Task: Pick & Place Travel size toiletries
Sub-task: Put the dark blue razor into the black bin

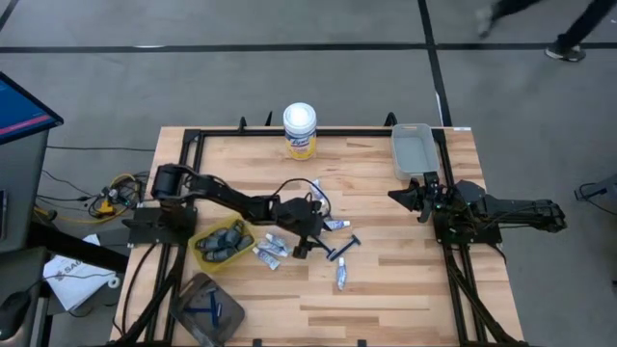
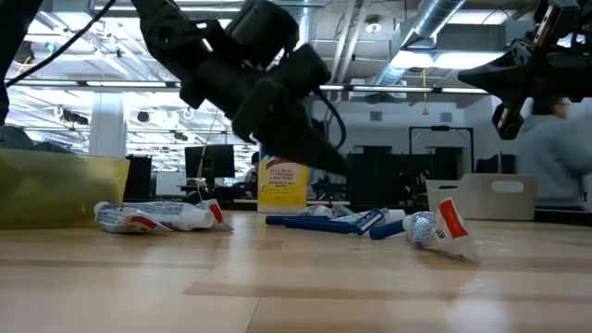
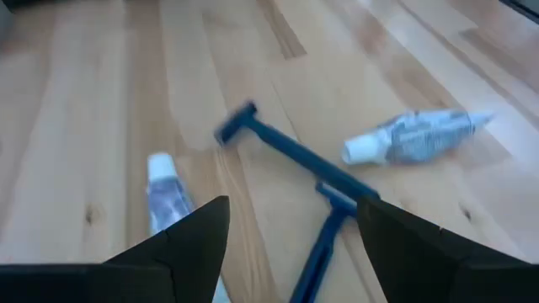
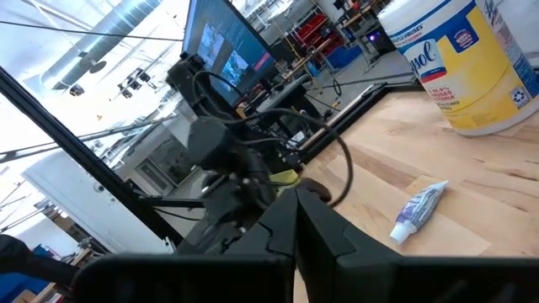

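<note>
Small white tubes with blue print lie flat on the wooden table: about five in all. Two thin dark blue razors (image 1: 343, 248) lie crossed among them. In the left wrist view the razors (image 3: 290, 156) lie below and between my left gripper's (image 3: 290, 202) open fingers, with a tube (image 3: 417, 137) on one side and another tube (image 3: 164, 192) on the other. My left gripper (image 1: 307, 243) hovers above them and touches nothing. My right gripper (image 1: 397, 196) is shut and raised at the table's right side. Dark grey sticks (image 1: 224, 241) fill a yellow bin.
A tall white canister with a yellow label (image 1: 300, 130) stands at the far edge. A clear bin (image 1: 413, 154) sits at the far right corner and a grey tray (image 1: 193, 299) holding blue razors at the near left. Bare wood lies toward the near right.
</note>
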`<action>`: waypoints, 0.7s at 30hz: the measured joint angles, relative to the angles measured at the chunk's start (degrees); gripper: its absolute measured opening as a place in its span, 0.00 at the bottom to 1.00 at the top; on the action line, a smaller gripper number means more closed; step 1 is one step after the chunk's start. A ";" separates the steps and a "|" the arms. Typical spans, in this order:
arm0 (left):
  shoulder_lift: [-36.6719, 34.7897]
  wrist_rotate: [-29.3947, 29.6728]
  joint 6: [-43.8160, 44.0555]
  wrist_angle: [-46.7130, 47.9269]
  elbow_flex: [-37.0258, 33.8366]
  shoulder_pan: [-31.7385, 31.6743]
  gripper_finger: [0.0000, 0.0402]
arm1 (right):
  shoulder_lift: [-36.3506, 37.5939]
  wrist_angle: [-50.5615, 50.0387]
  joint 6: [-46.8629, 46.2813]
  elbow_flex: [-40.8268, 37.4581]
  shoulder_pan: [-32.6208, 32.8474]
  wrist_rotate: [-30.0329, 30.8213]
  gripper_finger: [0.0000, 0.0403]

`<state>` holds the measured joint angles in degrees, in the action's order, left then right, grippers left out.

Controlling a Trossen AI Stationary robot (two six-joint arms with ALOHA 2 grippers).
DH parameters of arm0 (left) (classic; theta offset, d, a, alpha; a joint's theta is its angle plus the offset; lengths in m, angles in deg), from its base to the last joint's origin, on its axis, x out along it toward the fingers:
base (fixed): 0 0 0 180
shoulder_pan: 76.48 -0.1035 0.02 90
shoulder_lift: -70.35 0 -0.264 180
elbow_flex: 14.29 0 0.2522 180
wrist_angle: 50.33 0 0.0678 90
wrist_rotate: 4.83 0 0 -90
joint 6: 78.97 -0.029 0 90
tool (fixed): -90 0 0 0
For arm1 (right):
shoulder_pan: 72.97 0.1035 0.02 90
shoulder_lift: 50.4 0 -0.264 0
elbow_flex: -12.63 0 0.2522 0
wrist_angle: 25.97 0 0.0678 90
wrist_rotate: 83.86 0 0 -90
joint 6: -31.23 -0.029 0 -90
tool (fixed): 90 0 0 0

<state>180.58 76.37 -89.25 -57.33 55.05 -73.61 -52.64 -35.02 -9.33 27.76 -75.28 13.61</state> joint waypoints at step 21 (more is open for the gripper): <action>3.66 0.42 -1.44 8.21 0.13 0.64 0.57 | 0.02 0.00 0.00 0.00 0.02 0.00 0.00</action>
<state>184.23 76.79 -90.69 -49.12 55.18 -72.97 -52.62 -35.02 -9.33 27.76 -75.26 13.61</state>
